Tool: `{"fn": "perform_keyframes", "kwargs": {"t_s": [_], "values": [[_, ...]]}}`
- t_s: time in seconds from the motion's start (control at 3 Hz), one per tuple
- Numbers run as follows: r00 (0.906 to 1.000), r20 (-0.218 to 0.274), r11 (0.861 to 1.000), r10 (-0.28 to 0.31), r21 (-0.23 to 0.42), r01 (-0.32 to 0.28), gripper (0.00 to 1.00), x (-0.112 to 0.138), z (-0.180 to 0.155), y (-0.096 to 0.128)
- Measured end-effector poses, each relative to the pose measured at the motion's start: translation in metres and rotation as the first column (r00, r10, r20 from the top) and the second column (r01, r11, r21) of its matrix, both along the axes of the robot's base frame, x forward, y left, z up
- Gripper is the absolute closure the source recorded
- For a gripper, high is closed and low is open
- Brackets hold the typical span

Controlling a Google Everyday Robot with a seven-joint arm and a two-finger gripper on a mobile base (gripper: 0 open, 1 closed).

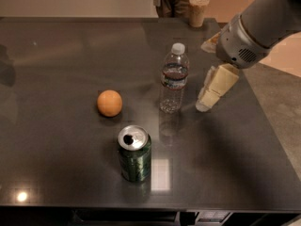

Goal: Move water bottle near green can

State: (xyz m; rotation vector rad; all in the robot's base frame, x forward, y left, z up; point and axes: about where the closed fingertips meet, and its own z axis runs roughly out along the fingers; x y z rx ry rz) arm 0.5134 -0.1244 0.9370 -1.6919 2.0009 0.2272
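Dark glossy table (56, 173) carries water bottle (174, 79), green can (134, 155), orange (109, 102), cup (198, 9) at far edge; claw (203, 105) just right of bottle.

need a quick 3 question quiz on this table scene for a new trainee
1. True or false: the water bottle stands upright, farther from the camera than the green can.
2. Short answer: what is the only fruit on the dark table?
3. Where is the tool? A) directly above the green can B) beside the water bottle, on its picture-right side, low over the table C) lying at the table's near edge

Key: 1 true. 2 the orange, picture-left of the water bottle. 3 B.
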Motion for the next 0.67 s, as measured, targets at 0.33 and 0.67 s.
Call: {"fn": "perform_keyframes", "kwargs": {"t_s": [0.33, 0.67], "values": [[0.9998, -0.012, 0.997, 0.014, 0.073, -0.013, 0.0, 0.024, -0.002, 0.014], [0.9996, -0.017, 0.993, 0.022, 0.113, -0.02, 0.0, 0.037, -0.002, 0.022]]}}
